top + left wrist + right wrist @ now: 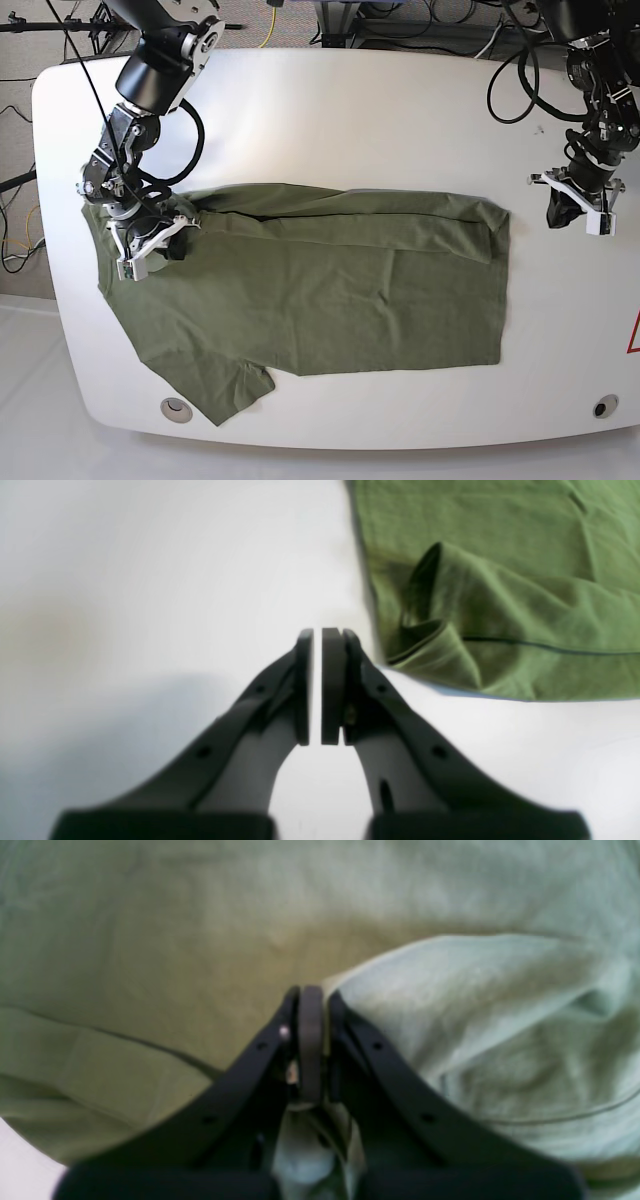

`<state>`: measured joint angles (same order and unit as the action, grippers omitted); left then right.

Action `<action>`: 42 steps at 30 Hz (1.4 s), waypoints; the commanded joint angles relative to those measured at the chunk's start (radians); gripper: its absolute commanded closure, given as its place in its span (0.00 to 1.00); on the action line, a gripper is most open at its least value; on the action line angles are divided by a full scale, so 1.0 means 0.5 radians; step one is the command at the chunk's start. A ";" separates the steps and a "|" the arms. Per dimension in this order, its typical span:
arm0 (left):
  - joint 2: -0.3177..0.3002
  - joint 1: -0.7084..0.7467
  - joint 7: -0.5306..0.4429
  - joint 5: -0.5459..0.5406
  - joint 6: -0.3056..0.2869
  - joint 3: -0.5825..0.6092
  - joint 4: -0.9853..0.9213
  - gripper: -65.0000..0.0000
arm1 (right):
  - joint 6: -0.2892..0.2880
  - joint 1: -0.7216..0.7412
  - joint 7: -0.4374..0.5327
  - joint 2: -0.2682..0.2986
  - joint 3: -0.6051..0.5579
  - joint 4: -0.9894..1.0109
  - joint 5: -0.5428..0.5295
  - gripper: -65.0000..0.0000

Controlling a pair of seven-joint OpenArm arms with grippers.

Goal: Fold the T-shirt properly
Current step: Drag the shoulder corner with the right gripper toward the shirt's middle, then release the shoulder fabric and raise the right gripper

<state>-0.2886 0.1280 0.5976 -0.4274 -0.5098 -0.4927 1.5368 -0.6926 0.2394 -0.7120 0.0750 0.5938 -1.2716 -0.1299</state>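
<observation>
Right gripper (311, 1040): jaws clenched w/ a pinch of green cloth between them, a raised ridge of fabric running away from the tips to their right. That's the T-shirt (320, 290), olive, lying flat on the white table (330, 130), one long edge already doubled over along the far side. In the base view this gripper (150, 245) sits at the sleeve/shoulder end, cloth bunched right under the tips.

Left gripper (317, 680): jaws pressed together, only a hairline gap, nothing between them. Bare table beneath; the shirt's hem corner (430, 655) lies just beyond the tips & off to their right, not touching. In the base view it (578, 205) hangs beside the hem end, apart from the cloth.

Step in hand, my read: a fold w/ the right arm gripping the sleeve end, the left idle. Next move prob. calls for opening the right jaws to let go of that pinched end w/o dragging the bottom layer; the left may need to open & pin or grip the hem corner.

Writing/brands: none readable on shirt or grippers. A red mark at the table's edge, cut off, can't read.
</observation>
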 commanded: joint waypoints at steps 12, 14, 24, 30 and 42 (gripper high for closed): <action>-0.033 -0.027 -0.052 -0.025 0.012 -0.013 0.022 0.96 | -0.011 0.047 0.013 0.027 0.023 -0.064 -0.013 1.00; -0.033 -0.022 -0.054 -0.023 0.014 -0.012 0.021 0.96 | -0.011 0.046 0.012 0.027 0.024 -0.065 -0.013 1.00; -0.028 0.000 -0.061 -0.044 0.030 0.001 0.032 0.97 | -0.011 0.049 0.072 0.028 0.038 -0.068 0.027 0.73; -0.027 0.000 -0.062 -0.049 0.033 0.001 0.031 0.97 | -0.011 0.046 0.103 0.023 0.046 -0.154 0.050 0.64; -0.053 0.001 -0.055 -0.052 0.020 0.003 0.035 0.92 | 0.000 -0.108 -0.050 0.031 0.077 -0.571 0.032 0.48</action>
<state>-0.2916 0.1432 0.5980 -0.4385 -0.4957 -0.4877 1.5333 -0.6899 0.1753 -0.7528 0.0757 0.6292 -1.5295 -0.1074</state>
